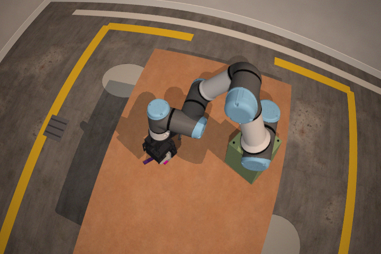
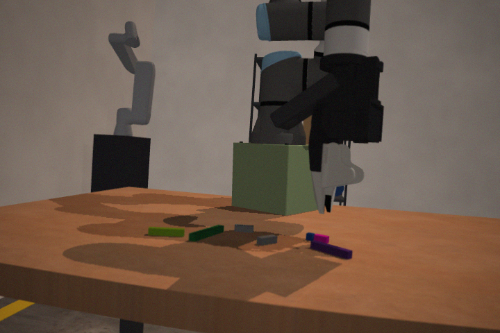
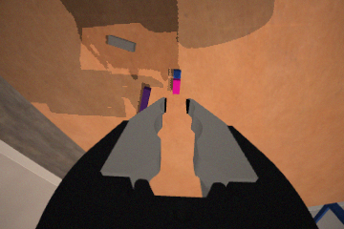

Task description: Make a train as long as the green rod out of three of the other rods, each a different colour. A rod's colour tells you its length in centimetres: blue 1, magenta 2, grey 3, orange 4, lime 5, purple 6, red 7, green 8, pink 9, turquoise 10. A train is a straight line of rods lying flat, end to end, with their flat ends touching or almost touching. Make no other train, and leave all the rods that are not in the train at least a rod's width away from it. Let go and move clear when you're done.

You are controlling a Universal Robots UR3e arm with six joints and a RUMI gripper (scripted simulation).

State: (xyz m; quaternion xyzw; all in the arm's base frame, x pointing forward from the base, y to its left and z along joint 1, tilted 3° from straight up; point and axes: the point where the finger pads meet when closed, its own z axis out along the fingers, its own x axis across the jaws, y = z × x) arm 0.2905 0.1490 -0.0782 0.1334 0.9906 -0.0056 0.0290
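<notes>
My gripper (image 2: pixel 324 208) (image 3: pixel 176 99) hangs above the table, its fingers a small gap apart with nothing between them; the wrist view shows bare table through the gap. Below it a magenta rod (image 2: pixel 321 238) lies flat, end to end with a blue rod (image 2: pixel 310 236); both show in the wrist view, magenta (image 3: pixel 176 86) and blue (image 3: pixel 177 73). A purple rod (image 2: pixel 330 250) lies just in front of them, at a slight angle; it shows in the wrist view (image 3: pixel 144 98). The green rod (image 2: pixel 205 232) lies further left, beside a lime rod (image 2: pixel 166 231).
Two grey rods (image 2: pixel 244 227) (image 2: pixel 267 239) lie between the green rod and the blue rod. The arm's green base block (image 2: pixel 272 178) stands at the back of the table. A second grey arm on a black stand (image 2: pixel 121 161) is behind the table.
</notes>
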